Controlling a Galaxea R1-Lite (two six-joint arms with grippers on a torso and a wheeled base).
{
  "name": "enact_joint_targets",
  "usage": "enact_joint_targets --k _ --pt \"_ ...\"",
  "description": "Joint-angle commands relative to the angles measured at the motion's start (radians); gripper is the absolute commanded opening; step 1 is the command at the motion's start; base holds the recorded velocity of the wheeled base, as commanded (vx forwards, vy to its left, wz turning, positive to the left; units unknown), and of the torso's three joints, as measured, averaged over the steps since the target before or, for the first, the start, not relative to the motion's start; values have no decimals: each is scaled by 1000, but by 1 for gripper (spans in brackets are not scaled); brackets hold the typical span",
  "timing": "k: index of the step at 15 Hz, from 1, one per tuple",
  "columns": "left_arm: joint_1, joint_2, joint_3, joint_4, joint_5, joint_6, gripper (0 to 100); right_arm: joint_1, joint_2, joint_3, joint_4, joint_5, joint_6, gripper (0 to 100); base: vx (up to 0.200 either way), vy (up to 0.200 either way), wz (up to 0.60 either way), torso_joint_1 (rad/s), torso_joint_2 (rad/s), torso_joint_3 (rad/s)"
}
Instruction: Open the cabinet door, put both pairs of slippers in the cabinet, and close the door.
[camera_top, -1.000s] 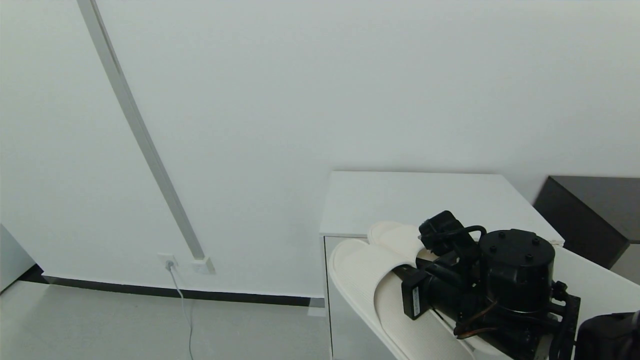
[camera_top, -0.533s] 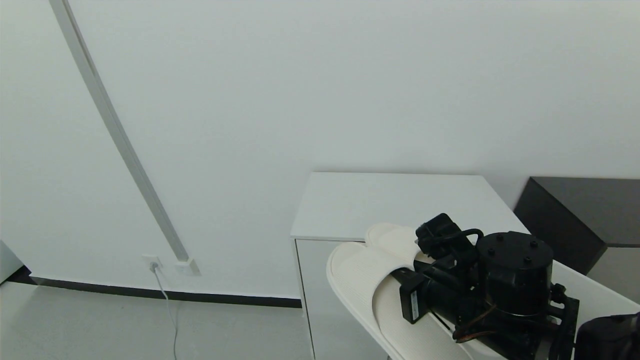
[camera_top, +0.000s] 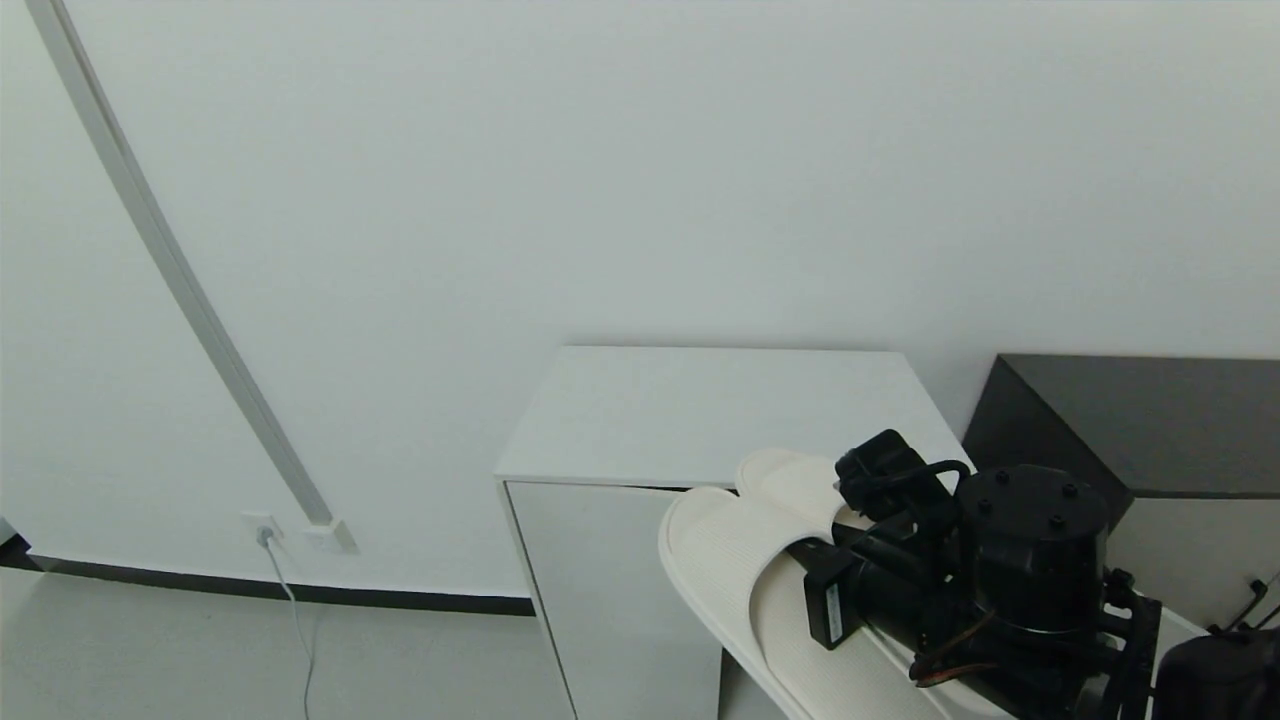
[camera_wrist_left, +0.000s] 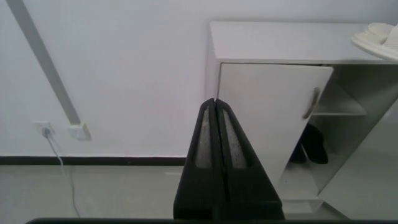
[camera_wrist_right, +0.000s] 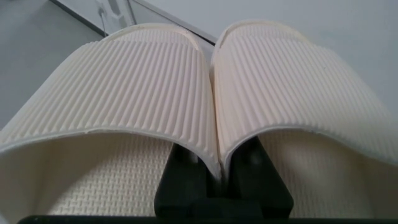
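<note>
Right wrist view first: a pair of cream ribbed slippers (camera_wrist_right: 137, 87) sits side by side. The right gripper (camera_wrist_right: 219, 180) has its fingers pinched on the two inner walls where the slippers meet, so both hang from one clamp. From the head camera the pair is held up in the air, toes forward, just in front of the near top edge of the white cabinet (camera_top: 700, 410), above the level of its shelves. The left gripper (camera_wrist_left: 216, 143) is pressed closed on nothing and sits well back from the cabinet, facing it.

The cabinet door (camera_wrist_left: 273, 124) stands swung out, hinged on the side nearer the wall socket (camera_top: 262, 528), with its bar handle (camera_wrist_left: 311, 102) on the free edge. Past that edge a shelf (camera_wrist_left: 339, 111) shows, and lower down a pair of dark shoes (camera_wrist_left: 314, 146). A black unit (camera_top: 1130, 420) stands just beside the cabinet on the other side.

To my eye the step in hand is getting this pair inside. It would go best by bringing the arm down and round the door's free edge rather than over the top. The soles should be levelled and slid in toes first onto the shelf, above the dark shoes. The pinch should hold until both soles rest flat, since it grips thin soft walls and one slipper could slip out if tilted. A knock on the door could swing it into the way
</note>
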Motion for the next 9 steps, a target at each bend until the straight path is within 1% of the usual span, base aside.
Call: enact_joint_targets --k 1,4,9 --pt "0 0 0 0 0 -1 0 1 2 1 -1 0 0 0 0 -200 0 2 -2 2" --pt "0 1 0 0 0 -1 0 1 1 9 -1 3 -14 0 0 -200 0 -1 4 -1" --pt "0 1 0 0 0 -1 0 1 1 14 -1 4 -20 0 0 0 0 0 0 0"
